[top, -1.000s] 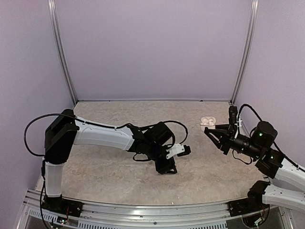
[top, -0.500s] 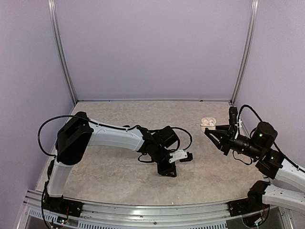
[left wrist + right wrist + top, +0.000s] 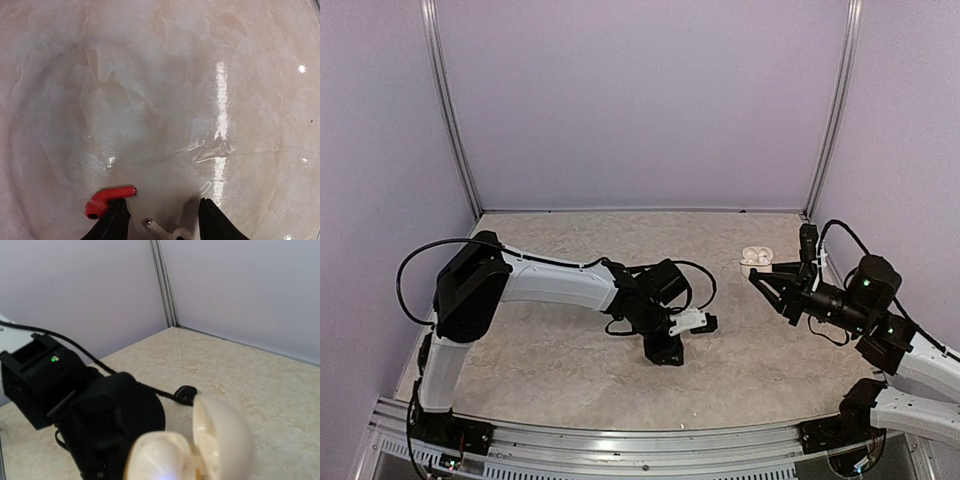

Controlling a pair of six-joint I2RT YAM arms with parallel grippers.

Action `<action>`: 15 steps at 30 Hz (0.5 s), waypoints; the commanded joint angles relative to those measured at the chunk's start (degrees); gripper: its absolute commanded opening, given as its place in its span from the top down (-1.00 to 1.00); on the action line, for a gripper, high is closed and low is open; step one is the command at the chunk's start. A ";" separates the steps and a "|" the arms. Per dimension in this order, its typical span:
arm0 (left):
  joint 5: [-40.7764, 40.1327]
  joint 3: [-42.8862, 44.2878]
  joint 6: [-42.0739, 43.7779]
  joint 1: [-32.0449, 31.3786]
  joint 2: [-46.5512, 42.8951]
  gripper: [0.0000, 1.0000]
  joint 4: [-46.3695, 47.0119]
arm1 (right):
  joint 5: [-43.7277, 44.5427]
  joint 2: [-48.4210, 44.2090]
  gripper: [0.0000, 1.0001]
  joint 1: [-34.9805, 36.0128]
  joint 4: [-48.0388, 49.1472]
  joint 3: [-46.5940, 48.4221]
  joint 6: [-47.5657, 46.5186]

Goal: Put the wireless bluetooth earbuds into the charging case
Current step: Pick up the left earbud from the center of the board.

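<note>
The left gripper [image 3: 162, 202] hangs low over the middle of the table [image 3: 150, 100], fingers spread. A white earbud [image 3: 162, 231] lies between them, and a red earbud [image 3: 107, 196] sits just outside one finger. At the far right, the right gripper [image 3: 762, 272] is clamped on an open white case [image 3: 200, 450].

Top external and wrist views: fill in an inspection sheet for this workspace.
Surface: beige marbled table, glossy.
Job's things: red earbud just outside the left tool; white earbud between its jaws; white charging case, lid open.
Clutter: nothing seen.
Tools: left tool open, low over the table; right tool shut on the charging case.
Cables: black cable looping off each arm.
Surroundings: lavender walls, metal corner posts.
</note>
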 commanded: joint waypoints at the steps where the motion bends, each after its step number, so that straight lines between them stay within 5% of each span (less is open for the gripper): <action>1: -3.45 -2.54 -0.06 2.54 -0.97 -0.04 -5.67 | -0.32 -0.18 1.00 -0.69 0.57 -0.03 -0.11; 6: -0.56 -5.33 0.11 3.10 -3.09 -0.16 -5.08 | -0.31 -0.43 1.00 -0.66 0.20 0.00 -0.26; 15: -1.18 -9.88 1.37 2.24 -5.71 -0.05 -1.94 | -0.48 -0.52 1.00 -0.66 0.48 -0.19 -0.29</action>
